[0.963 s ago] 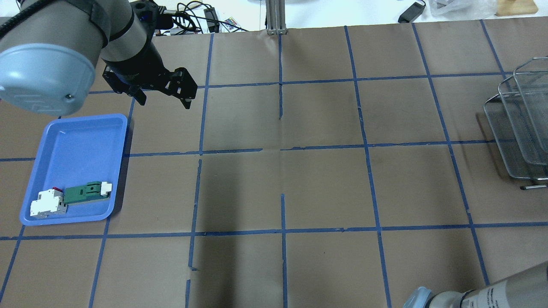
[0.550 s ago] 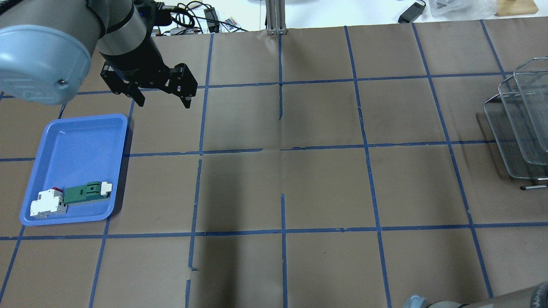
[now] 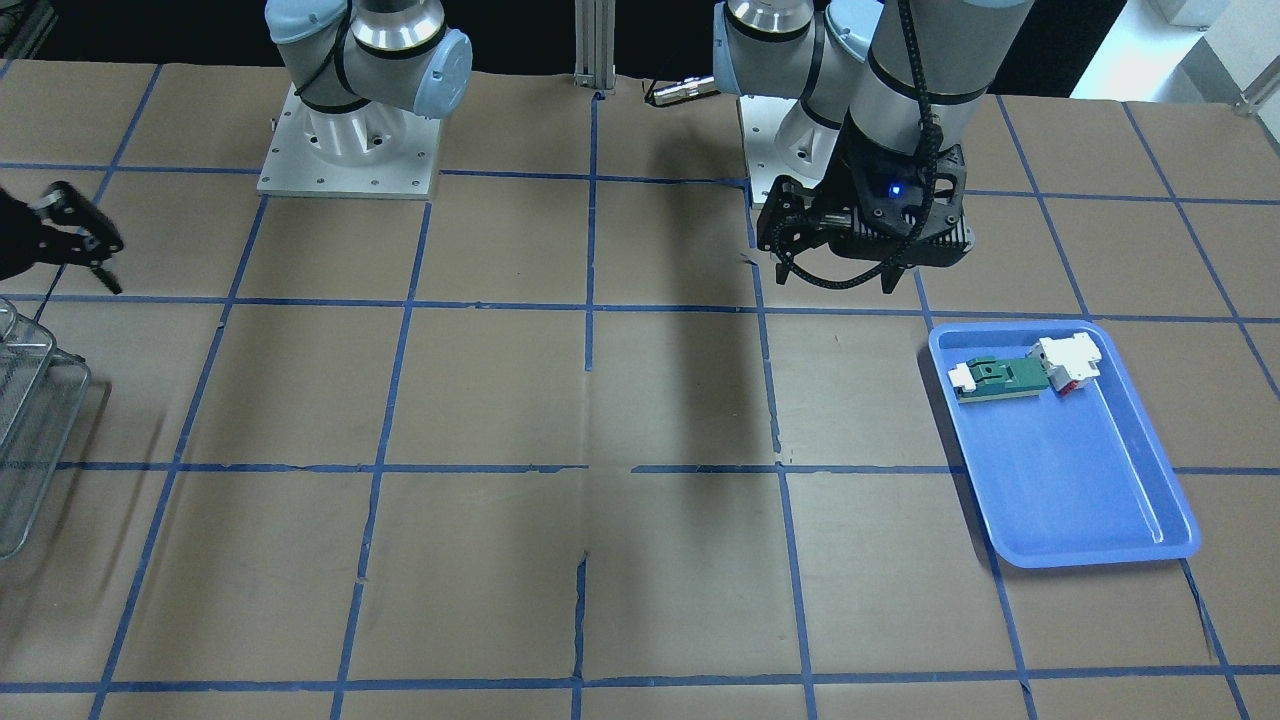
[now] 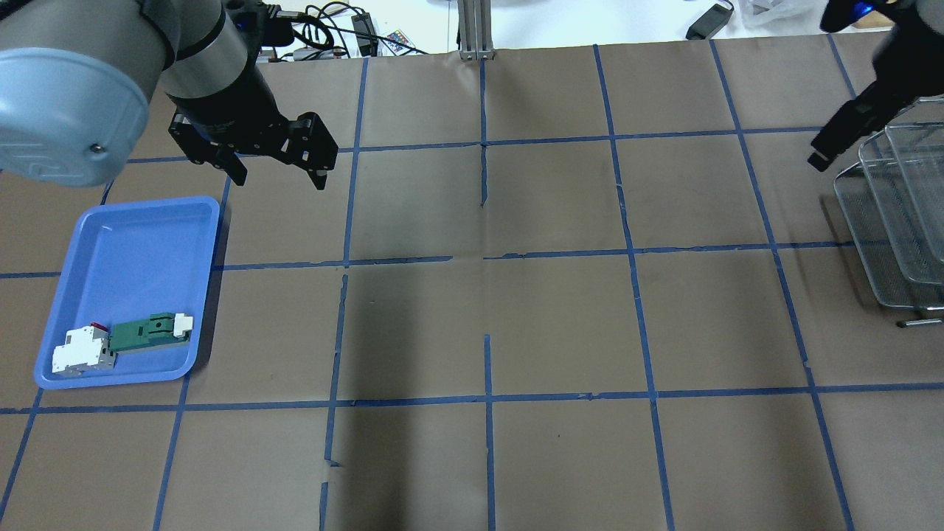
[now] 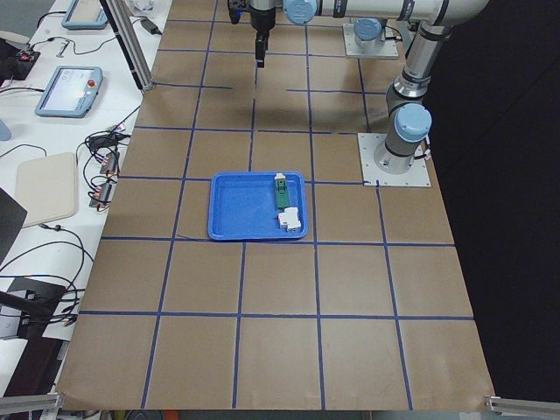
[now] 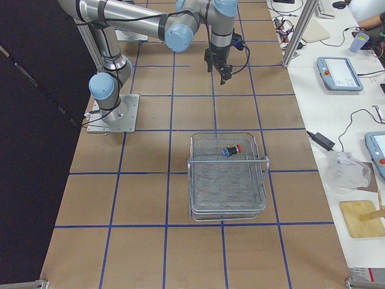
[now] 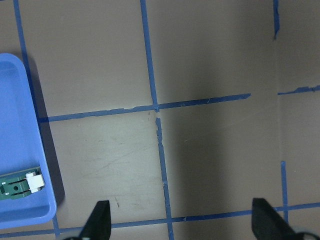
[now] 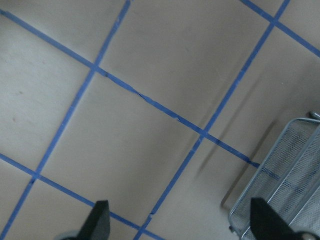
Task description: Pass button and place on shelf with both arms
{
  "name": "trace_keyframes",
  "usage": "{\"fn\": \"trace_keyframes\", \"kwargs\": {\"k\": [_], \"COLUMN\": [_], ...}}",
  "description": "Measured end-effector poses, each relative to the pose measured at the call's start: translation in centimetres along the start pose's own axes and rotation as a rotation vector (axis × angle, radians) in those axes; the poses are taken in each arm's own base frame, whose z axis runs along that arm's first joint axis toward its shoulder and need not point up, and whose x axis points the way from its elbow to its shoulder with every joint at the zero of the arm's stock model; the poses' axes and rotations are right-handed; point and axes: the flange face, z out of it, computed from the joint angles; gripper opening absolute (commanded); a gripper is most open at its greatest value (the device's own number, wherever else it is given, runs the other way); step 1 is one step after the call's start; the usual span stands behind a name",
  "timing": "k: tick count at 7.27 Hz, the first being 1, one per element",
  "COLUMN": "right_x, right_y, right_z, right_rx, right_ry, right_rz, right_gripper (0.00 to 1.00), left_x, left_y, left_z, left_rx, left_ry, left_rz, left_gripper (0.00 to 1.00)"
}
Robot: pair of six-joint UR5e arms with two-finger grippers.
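Observation:
The button (image 6: 231,150), with its red cap and black collar, lies on its side on the top tier of the wire-mesh shelf (image 6: 228,180). It shows only in the exterior right view. The shelf also shows at the overhead view's right edge (image 4: 896,236), in the front-facing view (image 3: 20,400) and in the right wrist view (image 8: 282,195). My right gripper (image 4: 818,158) (image 8: 181,222) hangs open and empty beside the shelf, on its inner side. My left gripper (image 4: 279,175) (image 3: 835,280) (image 7: 182,222) is open and empty, raised beside the blue tray.
The blue tray (image 4: 133,243) on my left holds a green-and-white flat part (image 4: 147,330) and a white block with a red side (image 4: 82,349). Cables and small devices (image 4: 346,29) lie past the table's far edge. A metal post (image 4: 474,29) stands at the far middle.
My right gripper has come into the overhead view at the top right beside the shelf, and its arm link has left the bottom edge. My left gripper has barely moved.

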Motion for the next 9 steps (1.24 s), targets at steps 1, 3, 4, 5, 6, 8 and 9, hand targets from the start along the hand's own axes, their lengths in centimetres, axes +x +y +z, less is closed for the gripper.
{"fn": "trace_keyframes", "kwargs": {"k": [1,3,4,5,6,8,9], "right_x": [-4.5,-10.5,-11.5,-11.9,-11.8,-11.2,-11.1], "right_y": [-1.9,-4.2,-4.7,-4.9,-5.2,-6.4,-6.8], "right_z": [-1.0,-3.2,-5.0,-7.1,-8.1,-6.6,-5.3], "right_rx": [0.001,0.028,0.059,0.074,0.065,0.011,-0.006], "right_ry": [0.018,0.046,0.035,0.018,0.004,-0.022,-0.026], "right_rz": [0.059,0.203,0.262,0.303,0.345,0.432,0.47], "right_gripper": [1.0,1.0,1.0,1.0,1.0,1.0,1.0], "left_x": [-0.1,-0.1,-0.1,-0.2,-0.2,-0.3,-0.3], "left_y": [0.0,0.0,0.0,0.0,0.0,0.0,0.0], "left_z": [0.0,0.0,0.0,-0.1,-0.1,0.0,0.0], "left_rx": [0.0,0.0,0.0,0.002,0.002,-0.001,-0.002], "left_ry": [-0.001,-0.001,-0.001,-0.002,-0.002,-0.002,-0.002], "left_rz": [-0.001,-0.001,-0.001,-0.002,-0.002,-0.003,-0.003], "left_gripper": [1.0,1.0,1.0,1.0,1.0,1.0,1.0]}}
